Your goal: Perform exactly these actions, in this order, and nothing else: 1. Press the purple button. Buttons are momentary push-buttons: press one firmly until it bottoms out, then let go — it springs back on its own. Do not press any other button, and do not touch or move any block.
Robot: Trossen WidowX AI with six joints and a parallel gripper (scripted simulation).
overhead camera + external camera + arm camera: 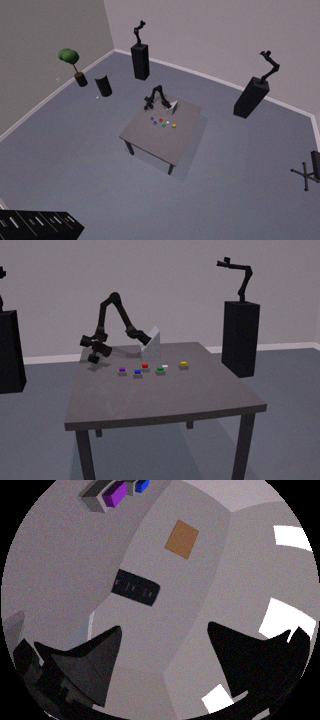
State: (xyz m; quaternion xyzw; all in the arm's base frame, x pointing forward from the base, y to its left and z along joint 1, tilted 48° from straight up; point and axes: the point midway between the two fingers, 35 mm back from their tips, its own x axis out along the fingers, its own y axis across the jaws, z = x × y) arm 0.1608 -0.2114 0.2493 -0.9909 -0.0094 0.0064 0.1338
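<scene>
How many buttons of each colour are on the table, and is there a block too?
Purple button: 1
Blue button: 1
Red button: 1
Green button: 1
Yellow button: 1
White block: 1
Total: 6 things, 5 buttons and 1 block.
</scene>
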